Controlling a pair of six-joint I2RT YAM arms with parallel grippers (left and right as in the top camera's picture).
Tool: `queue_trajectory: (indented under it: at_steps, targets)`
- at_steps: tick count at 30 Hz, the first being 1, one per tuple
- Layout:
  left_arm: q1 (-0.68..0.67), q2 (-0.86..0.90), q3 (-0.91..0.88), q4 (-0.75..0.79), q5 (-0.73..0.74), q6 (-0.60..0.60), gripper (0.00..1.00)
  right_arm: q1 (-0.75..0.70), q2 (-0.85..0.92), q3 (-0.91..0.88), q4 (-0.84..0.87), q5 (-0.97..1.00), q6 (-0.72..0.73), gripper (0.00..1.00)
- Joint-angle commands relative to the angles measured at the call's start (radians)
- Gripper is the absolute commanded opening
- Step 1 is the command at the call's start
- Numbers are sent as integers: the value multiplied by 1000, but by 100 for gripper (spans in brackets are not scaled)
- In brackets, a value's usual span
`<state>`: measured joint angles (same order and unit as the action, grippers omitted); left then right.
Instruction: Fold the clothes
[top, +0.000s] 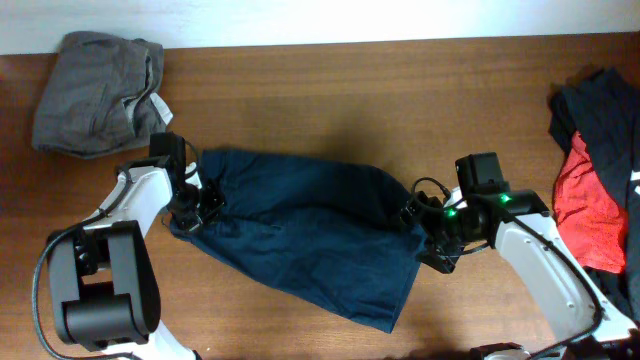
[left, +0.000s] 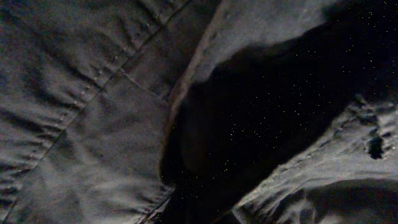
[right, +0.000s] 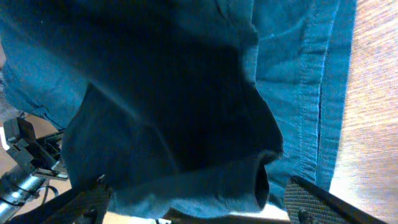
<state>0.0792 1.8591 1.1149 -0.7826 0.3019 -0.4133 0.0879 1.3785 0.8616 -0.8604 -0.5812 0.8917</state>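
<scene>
The clothes' large navy-blue garment (top: 300, 240) lies spread and wrinkled across the middle of the table. My left gripper (top: 195, 208) sits at its bunched left edge and is shut on the cloth. Navy fabric (left: 93, 124) with a stitched seam fills the left wrist view, hiding the fingers. My right gripper (top: 418, 225) is at the garment's right edge. In the right wrist view it (right: 202, 202) stands open. A rolled fold of the navy cloth (right: 186, 93) lies between its wide-set fingers (right: 311, 199).
A grey-olive garment (top: 95, 90) lies crumpled at the table's back left corner. A red garment (top: 590, 210) and a black one (top: 605, 110) are piled at the right edge. Bare wooden table (top: 350, 90) shows behind the navy garment.
</scene>
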Motion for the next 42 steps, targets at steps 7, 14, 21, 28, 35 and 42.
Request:
queue_trajectory:
  at_steps: [7, 14, 21, 28, 35, 42]
  targets:
    - [4, 9, 79, 5, -10, -20, 1, 4, 94, -15, 14, 28, 11, 57]
    - [4, 9, 85, 18, -10, -21, 1, 4, 94, -14, 24, 58, 12, 4]
    - [4, 9, 89, 78, -10, -69, 1, -2, 94, 2, 86, 57, 32, 4]
    - [4, 9, 141, 149, -9, -117, 1, -82, 94, 113, 113, 134, -58, 4]
    - [-16, 9, 142, 298, -8, -147, 1, -188, 94, 139, 168, 133, -118, 4]
    - [6, 9, 218, 239, -11, -47, 1, -96, 94, 139, 168, 19, -133, 4]
